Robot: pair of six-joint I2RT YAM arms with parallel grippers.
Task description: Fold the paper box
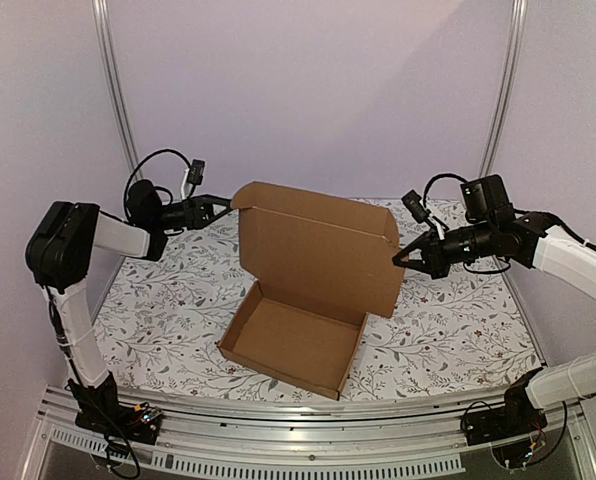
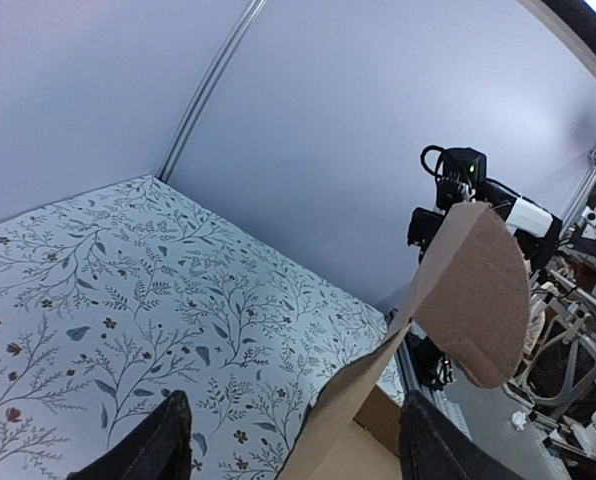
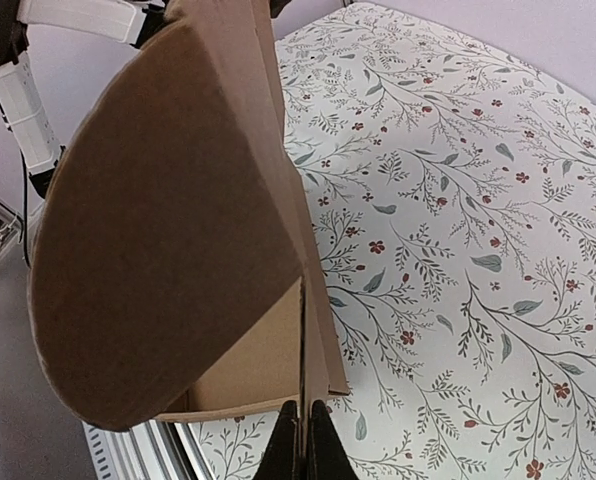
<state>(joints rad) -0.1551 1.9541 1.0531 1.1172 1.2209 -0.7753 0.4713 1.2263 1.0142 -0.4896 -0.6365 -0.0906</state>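
Floral table (image 1: 458, 330), right gripper (image 3: 303, 445) touching paper box (image 3: 168, 230)

Robotics lab test cell: white enclosure walls (image 1: 308, 90), aluminium frame posts (image 1: 115, 100), arms (image 1: 73, 300) bolted to rail (image 1: 308, 432).

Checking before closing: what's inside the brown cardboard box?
Only bare cardboard floor shows inside the brown corrugated cardboard box; the strip behind its near wall is hidden.
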